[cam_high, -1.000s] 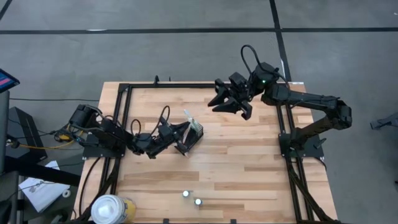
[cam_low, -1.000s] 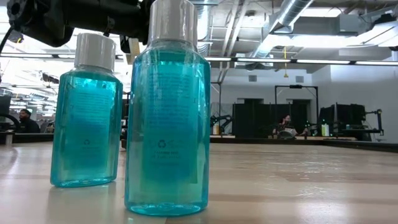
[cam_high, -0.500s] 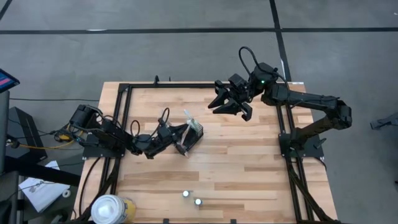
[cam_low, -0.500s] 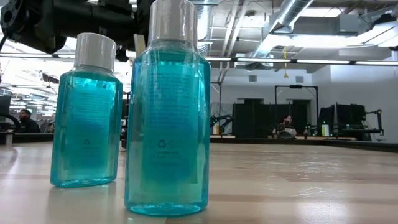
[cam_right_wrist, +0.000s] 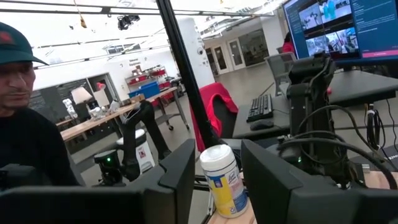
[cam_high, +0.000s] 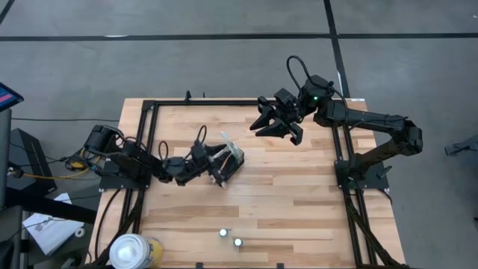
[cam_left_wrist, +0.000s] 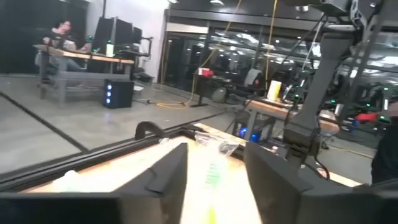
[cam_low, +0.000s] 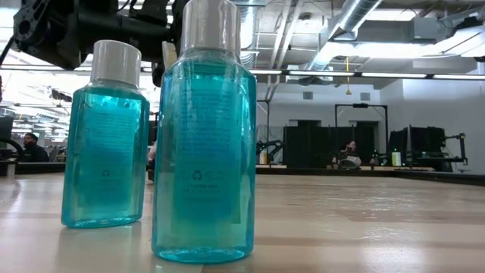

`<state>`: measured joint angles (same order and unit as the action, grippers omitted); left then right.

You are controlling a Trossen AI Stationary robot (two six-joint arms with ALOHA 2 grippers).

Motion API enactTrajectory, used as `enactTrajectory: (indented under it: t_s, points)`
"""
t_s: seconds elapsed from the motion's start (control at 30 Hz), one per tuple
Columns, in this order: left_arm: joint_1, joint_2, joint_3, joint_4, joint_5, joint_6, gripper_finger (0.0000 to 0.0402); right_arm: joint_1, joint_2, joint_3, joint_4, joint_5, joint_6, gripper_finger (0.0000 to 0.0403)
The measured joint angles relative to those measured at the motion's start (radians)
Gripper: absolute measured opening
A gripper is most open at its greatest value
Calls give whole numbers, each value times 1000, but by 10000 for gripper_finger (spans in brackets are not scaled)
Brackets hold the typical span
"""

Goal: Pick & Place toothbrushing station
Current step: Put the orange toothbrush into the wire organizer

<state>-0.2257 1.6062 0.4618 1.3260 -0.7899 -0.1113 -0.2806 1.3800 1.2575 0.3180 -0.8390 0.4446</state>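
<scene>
High view puts the left gripper (cam_high: 212,164) near the table's middle, its fingers apart around the end of a white toothbrush (cam_high: 226,145) and right against the black wire-mesh holder (cam_high: 230,164), which lies just beyond the fingertips. Whether the fingers press the brush or merely flank it I cannot tell. The left wrist view fills in what the overhead one does not: two dark fingers (cam_left_wrist: 166,173) stand parted, with a pale blurred brush handle with green on it (cam_left_wrist: 210,175) running between them toward the black frame rail (cam_left_wrist: 118,154) at the table's far edge.

Past the holder, bare wooden table (cam_high: 284,194) spreads toward the right side and the near edge, giving free room that way. Behind the gripper its own arm and cables run back to the left frame rail. Well off toward the near edge stand two small white-capped bottles (cam_high: 230,237); the low view shows them as blue liquid bottles (cam_low: 202,136) filling its foreground and hiding the holder. A white-and-yellow round container (cam_high: 133,250) sits at the near left corner.

Across the table, the right gripper (cam_high: 272,125) hangs near the far edge, fingers parted and holding nothing. Its wrist view shows a wipes canister (cam_right_wrist: 224,182) and a person (cam_right_wrist: 25,124) in the room beyond.
</scene>
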Motion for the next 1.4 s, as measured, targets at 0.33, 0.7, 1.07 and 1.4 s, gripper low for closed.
enactTrajectory:
  t_s: [0.33,0.7,1.07,1.4]
  points:
    - [5,-154,5,89,120,234,216,6,0,0,-1,-8,0,120]
    - [5,-454,72,-90,235,215,193,-9,0,0,9,-2,62,120]
    - [-40,-613,233,-1382,63,-588,193,-38,-6,0,48,3,200,120]
    - [-110,-834,305,-1410,-1,-497,192,-43,-15,0,81,-6,205,120]
